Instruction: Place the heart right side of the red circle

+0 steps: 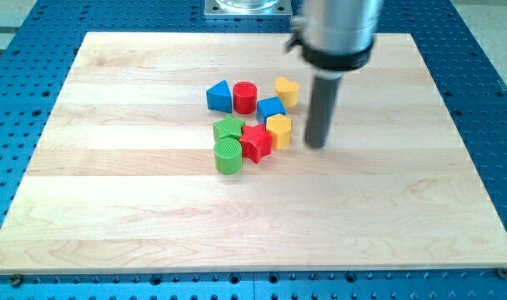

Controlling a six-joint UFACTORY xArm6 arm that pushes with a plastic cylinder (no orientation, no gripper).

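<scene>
The yellow heart (287, 90) sits near the top of the cluster, up and to the right of the blue cube (270, 107). The red circle, a short cylinder (244, 97), stands to the heart's left, with the blue cube between and slightly below them. My tip (318, 145) is on the board to the right of the cluster, just right of the yellow hexagon (278, 130) and below the heart, touching no block.
A blue triangle (219, 96) lies left of the red circle. A green star (228, 128), a green cylinder (228, 155) and a red star (255, 142) crowd the cluster's lower part. The wooden board (112, 208) lies on a blue perforated table.
</scene>
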